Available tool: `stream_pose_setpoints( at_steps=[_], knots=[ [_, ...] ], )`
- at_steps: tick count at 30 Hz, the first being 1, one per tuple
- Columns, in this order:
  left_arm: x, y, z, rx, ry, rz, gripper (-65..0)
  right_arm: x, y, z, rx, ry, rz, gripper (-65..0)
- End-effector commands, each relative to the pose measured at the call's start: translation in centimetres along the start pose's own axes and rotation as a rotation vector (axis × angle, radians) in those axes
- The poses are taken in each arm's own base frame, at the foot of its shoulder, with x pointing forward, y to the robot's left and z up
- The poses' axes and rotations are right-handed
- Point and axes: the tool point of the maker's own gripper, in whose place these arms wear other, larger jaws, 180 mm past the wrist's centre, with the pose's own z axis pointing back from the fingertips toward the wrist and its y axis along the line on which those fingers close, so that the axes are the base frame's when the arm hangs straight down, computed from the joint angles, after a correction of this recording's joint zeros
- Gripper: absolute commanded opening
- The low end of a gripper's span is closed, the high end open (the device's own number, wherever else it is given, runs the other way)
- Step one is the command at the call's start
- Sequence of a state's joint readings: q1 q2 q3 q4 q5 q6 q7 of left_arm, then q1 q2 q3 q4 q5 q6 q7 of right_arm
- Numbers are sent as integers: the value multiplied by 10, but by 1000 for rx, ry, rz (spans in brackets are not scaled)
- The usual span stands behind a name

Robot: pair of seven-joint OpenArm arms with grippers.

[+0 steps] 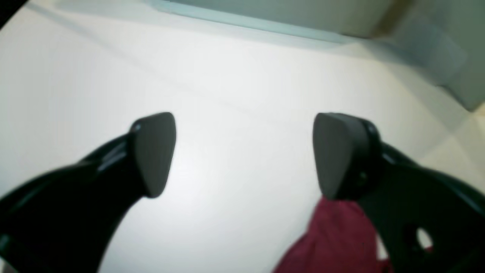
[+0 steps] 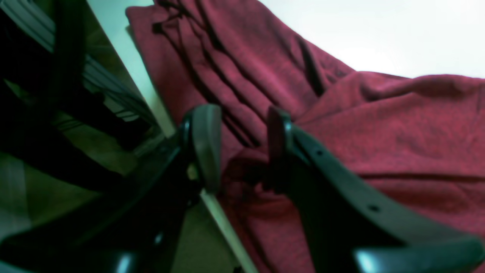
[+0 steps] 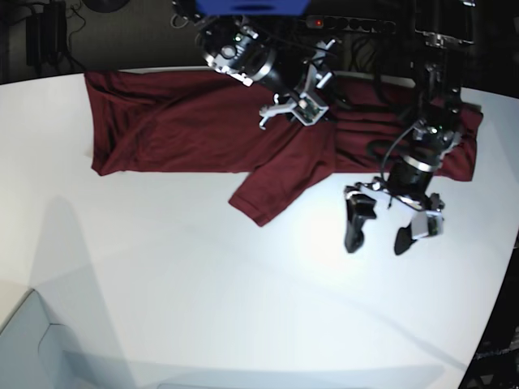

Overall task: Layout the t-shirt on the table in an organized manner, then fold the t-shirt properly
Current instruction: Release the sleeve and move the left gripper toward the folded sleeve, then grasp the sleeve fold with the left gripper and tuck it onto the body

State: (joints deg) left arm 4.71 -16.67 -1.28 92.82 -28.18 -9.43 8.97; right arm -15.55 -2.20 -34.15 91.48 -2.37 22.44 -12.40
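The maroon t-shirt [image 3: 186, 130] lies stretched along the far edge of the white table [image 3: 203, 284], with one sleeve [image 3: 276, 186] pointing toward the table's middle. My right gripper [image 3: 289, 113] hovers over the shirt's middle. In the right wrist view, it [image 2: 242, 146] is partly open, with its jaws on either side of a fold of wrinkled shirt [image 2: 379, 132] by the table edge. My left gripper [image 3: 379, 231] is wide open and empty over bare table, just in front of the shirt's right end. In the left wrist view, it [image 1: 246, 155] shows a bit of shirt [image 1: 333, 235] below its right finger.
The table's far edge [image 2: 151, 94] runs right beside the right gripper, with dark frame parts beyond it. Cables and a power strip [image 3: 357, 24] lie behind the table. A grey box [image 3: 32, 348] stands at the near left corner. The curved table edge [image 3: 499, 308] is at the right.
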Motion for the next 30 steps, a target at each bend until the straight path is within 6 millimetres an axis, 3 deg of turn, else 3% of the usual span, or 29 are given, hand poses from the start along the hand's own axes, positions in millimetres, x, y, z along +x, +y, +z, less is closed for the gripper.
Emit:
stream_pose_setpoints(
  at_steps=[1, 5, 12, 20, 27, 30],
  knots=[
    [21, -14, -7, -43, -65, -12, -65, 16, 1, 4, 1, -61, -2, -434],
    [7, -63, -18, -159, -35, 4, -26, 21, -12, 19, -38, -77, 9, -433],
    [-21, -122, -34, -298, 37, 10, -26, -24, -90, 70, -245, 29, 8, -434],
    [-80, -179, -35, -435, 166, -175, -26, -27, -165, 131, -496, 37, 2, -433],
    [-118, -181, -39, -411, 238, -280, -27, -22, -189, 154, -582, 31, 9, -433],
    [-131, -178, -41, -401, 272, -283, -28, -23, -190, 156, -587, 32, 9, -433]
  ],
)
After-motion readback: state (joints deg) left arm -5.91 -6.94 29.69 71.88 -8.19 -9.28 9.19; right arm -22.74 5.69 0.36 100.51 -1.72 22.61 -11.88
